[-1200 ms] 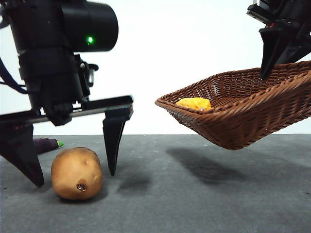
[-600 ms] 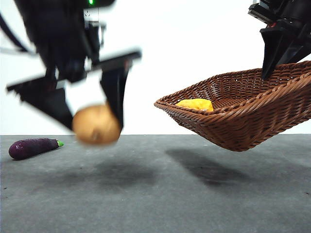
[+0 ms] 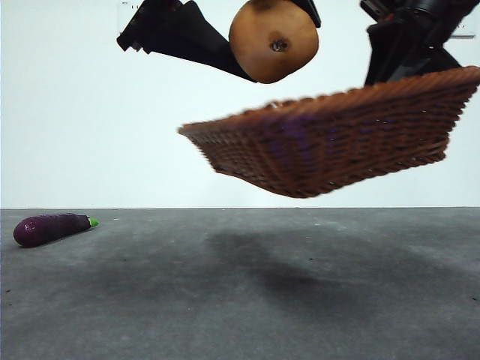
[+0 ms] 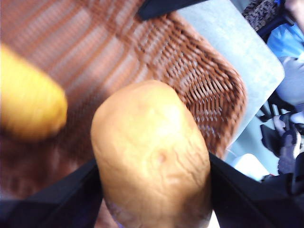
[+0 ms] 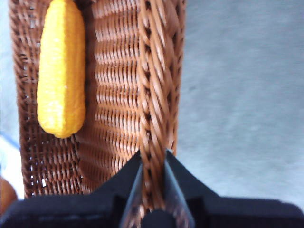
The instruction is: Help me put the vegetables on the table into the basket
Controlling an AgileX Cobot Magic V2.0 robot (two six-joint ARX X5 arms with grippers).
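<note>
Yellow corn cob [image 5: 61,71] already in the wicker basket [image 3: 330,142], right hand [image 5: 153,164] pinching its rim mid-air; left hand [image 4: 152,190] grips potato [image 3: 274,39] above it; eggplant [image 3: 51,228] left on surface [image 3: 300,300].

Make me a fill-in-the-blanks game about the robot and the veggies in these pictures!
1. The left pincer holds the ____ above the basket.
2. The right pincer grips the basket by its ____.
3. The yellow vegetable lying inside the basket is the ____.
4. The vegetable left on the table is the ____.

Missing words: potato; rim; corn cob; eggplant.
</note>
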